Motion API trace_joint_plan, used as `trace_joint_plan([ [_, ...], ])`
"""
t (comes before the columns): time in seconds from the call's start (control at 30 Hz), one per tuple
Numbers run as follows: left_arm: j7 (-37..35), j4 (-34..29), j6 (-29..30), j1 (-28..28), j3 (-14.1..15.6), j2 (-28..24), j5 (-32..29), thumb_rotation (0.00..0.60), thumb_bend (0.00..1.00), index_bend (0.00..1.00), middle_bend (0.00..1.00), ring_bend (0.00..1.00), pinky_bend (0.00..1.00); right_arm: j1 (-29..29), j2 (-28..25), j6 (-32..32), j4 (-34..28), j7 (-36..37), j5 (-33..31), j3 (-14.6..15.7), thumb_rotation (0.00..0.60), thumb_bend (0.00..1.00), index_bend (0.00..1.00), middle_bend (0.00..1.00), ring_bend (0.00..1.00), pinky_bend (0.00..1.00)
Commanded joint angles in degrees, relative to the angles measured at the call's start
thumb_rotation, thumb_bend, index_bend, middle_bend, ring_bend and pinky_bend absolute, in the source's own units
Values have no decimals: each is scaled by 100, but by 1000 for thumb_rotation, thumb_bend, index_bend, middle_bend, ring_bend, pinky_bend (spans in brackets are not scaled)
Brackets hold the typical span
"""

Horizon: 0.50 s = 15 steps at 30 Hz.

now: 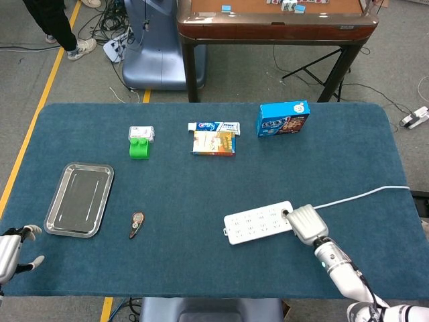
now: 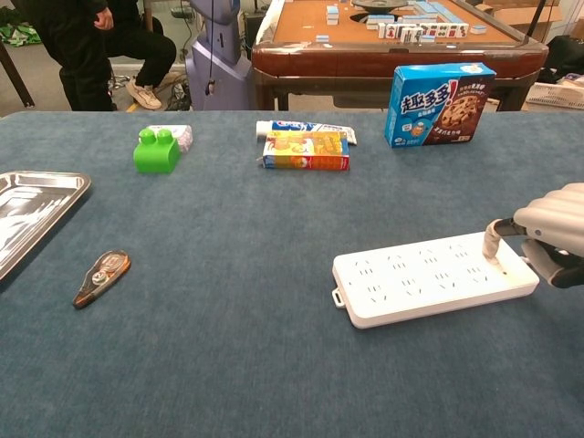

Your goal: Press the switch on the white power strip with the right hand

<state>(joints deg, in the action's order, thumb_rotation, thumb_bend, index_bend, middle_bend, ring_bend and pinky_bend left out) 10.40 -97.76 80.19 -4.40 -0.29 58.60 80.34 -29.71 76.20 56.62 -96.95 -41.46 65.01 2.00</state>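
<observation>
The white power strip (image 1: 257, 224) lies on the blue table at the front right, its cable (image 1: 362, 196) running off to the right edge. My right hand (image 1: 305, 223) sits over the strip's right end with its fingers curled in. One finger (image 2: 493, 238) points down and touches the strip (image 2: 424, 277) at that end, where the switch is; the switch itself is hidden under the fingertip. In the chest view the right hand (image 2: 550, 234) shows at the right edge. My left hand (image 1: 13, 247) rests at the table's front left corner, fingers apart and holding nothing.
A steel tray (image 1: 79, 199) and a correction-tape dispenser (image 1: 137, 224) lie at the left. Along the back are a green block (image 1: 139, 147), a toothpaste tube with a small carton (image 1: 214, 141), and a blue biscuit box (image 1: 282, 118). A brown table (image 1: 275, 23) stands behind.
</observation>
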Motion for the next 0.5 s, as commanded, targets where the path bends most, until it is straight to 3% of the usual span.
trace_joint_plan([
  [0.03,-1,0,3,2,1,-2,4,600,147,475,474,403,628,-2,-9,36,-19,37,29,-6,600,904,300,946,1000,1000],
  [0.23,-2,7,-8,-1,0,0,-7,600,147,475,474,403,628,161,-328,609,-391,312,558,-61,600,902,300,936,1000,1000],
  [0.33,33,10,-15,-5,10,14,6,600,147,475,474,403,628,306,-596,928,-626,494,869,-36,600,873,300,854,970,1000],
  [0.43,78,3,-21,-10,25,35,31,600,147,473,474,403,628,494,-845,1248,-731,616,1066,6,600,748,300,741,878,1000],
  [0.5,108,-1,-7,-9,35,51,61,600,147,471,474,403,628,684,-922,1619,-637,484,1176,20,600,515,300,635,768,961],
])
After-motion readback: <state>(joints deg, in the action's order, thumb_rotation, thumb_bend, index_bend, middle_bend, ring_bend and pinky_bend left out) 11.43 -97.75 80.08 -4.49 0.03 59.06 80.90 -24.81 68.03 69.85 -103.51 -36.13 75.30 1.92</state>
